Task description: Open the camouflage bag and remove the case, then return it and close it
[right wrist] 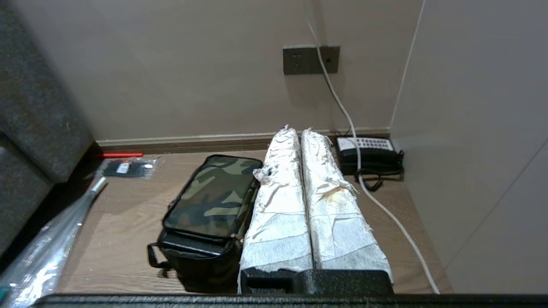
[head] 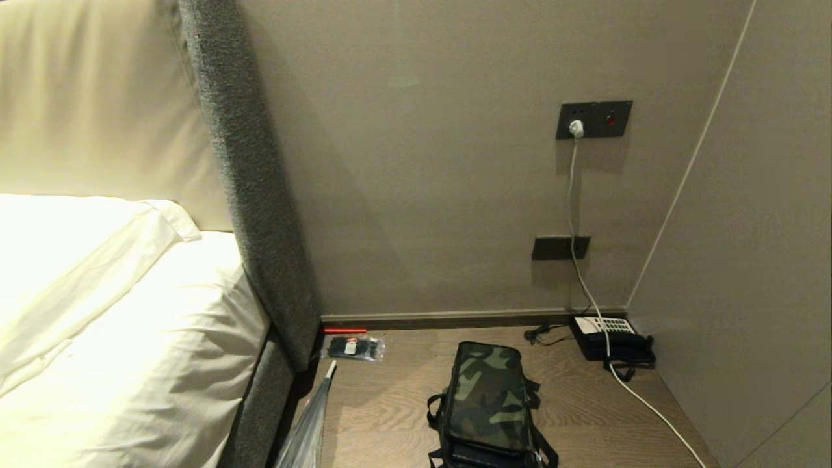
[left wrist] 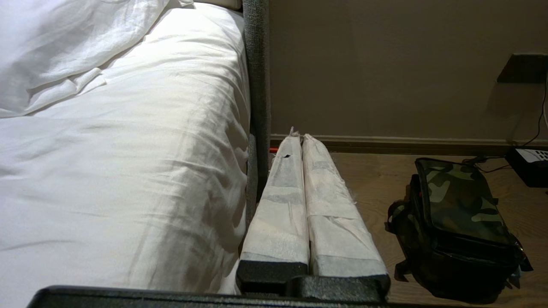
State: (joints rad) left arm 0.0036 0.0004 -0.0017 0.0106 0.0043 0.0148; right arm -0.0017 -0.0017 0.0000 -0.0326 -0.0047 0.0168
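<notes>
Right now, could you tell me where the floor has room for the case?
Bare floor lies between the camouflage bag and the bed, and between the bag and the white cable. It is crowded around the telephone in the corner.

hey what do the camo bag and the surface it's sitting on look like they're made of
The camouflage bag looks like soft woven fabric, probably nylon or canvas: matte printed top panel, black sides, limp black straps. The surface under it looks like brown wood or wood-look laminate, with visible grain lines and a dull sheen; which one cannot be told.
</notes>
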